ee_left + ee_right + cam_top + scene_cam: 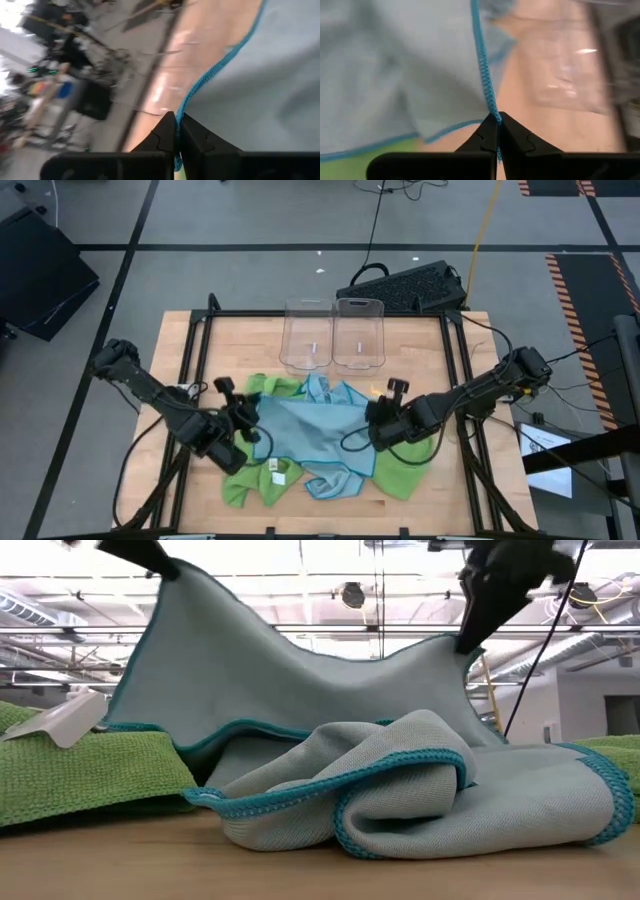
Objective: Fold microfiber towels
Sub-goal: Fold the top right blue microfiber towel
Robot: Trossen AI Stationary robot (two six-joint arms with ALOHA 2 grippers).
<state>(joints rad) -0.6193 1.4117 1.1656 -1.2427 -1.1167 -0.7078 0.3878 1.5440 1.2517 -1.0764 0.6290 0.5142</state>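
A light blue microfiber towel (308, 430) with a teal stitched hem is held up between my two grippers above a heap of towels; it sags in the middle (300, 680). My left gripper (250, 427) is shut on its left end, my right gripper (372, 423) on its right end. Under it another light blue towel (420, 790) lies crumpled on the wooden table (190, 360), and lime green towels (255, 480) lie beneath and beside it. My left gripper pinches the towel's teal hemmed edge (179, 111) between its two shut fingers, at a corner. That end is lifted clear; the cloth slopes down from it toward the heap. My right gripper pinches the teal hem (492, 114) between its two shut fingers, the hem running straight out from the fingertips. That end (462, 645) is lifted clear, and the cloth sags between the two holds.
Two clear plastic bins (332, 335) stand side by side at the table's far middle. A black case (405, 285) lies beyond the far edge. A white tag (70, 720) sticks up from a green towel (80, 775). Bare wood shows at the table's left and right sides.
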